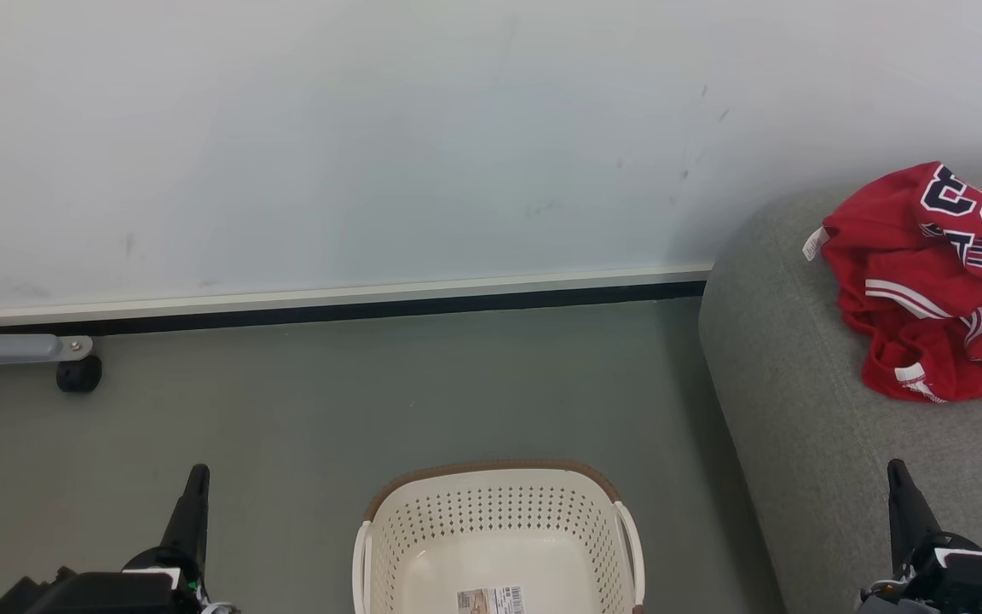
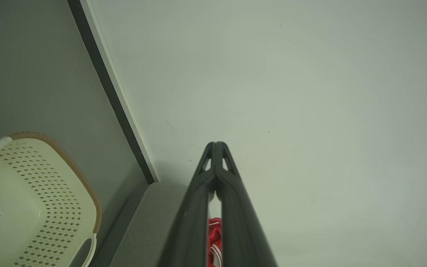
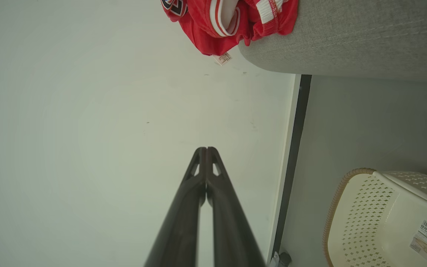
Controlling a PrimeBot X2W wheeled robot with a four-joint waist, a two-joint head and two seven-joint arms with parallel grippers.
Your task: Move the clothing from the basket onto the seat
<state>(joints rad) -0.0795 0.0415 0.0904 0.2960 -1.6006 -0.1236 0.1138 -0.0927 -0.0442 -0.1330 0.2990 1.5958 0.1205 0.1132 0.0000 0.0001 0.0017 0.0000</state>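
Basket (image 1: 491, 516) sits on the floor, near and central, and its inside is bare apart from a printed label (image 1: 491, 599) on the bottom. Clothing (image 1: 926, 290), the red jersey heap, lies bunched on the seat (image 1: 781, 384) at the far right, well apart from the basket, with a white tag poking off its left side. Left gripper (image 1: 198, 471) is near left and right gripper (image 1: 897, 467) near right by the seat. Both have their fingers pressed together and hold nothing.

My read is that the moving step looks done, with nothing in the basket to lift out. The next move calls for little more than a check of the basket floor and keeping both arms clear of the heap.

Now the views. The head view gives the whole layout, plus a black caster (image 1: 79, 373) at the far left by the wall. The right wrist view brings the jersey's tag and striped trim in close and makes the label's barcode readable as a barcode. The left wrist view catches a sliver of red between its own closed fingers.
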